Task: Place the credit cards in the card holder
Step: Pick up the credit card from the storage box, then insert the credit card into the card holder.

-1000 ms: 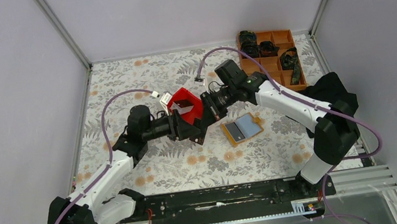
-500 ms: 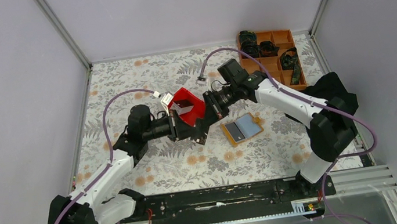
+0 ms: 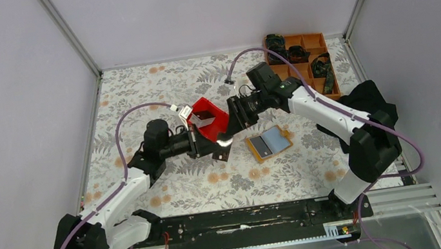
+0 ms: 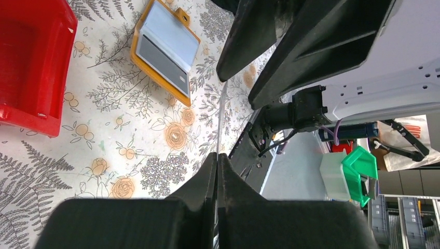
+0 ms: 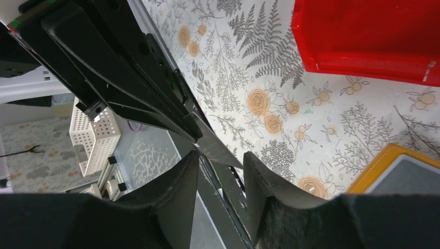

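Floral table (image 3: 154, 85): credit card (image 5: 218, 148) pinched in left end effector (image 4: 217, 161).

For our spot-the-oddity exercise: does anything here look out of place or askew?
Nothing is spilled or damaged. One card hangs in mid-air, pinched in the shut left gripper, the open right gripper astride it. The card holder lies open, askew.

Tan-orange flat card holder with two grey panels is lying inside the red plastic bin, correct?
No. The tan-orange flat card holder with two grey panels is lying on the floral tablecloth, outside the red plastic bin and to its right. The top external view shows it.
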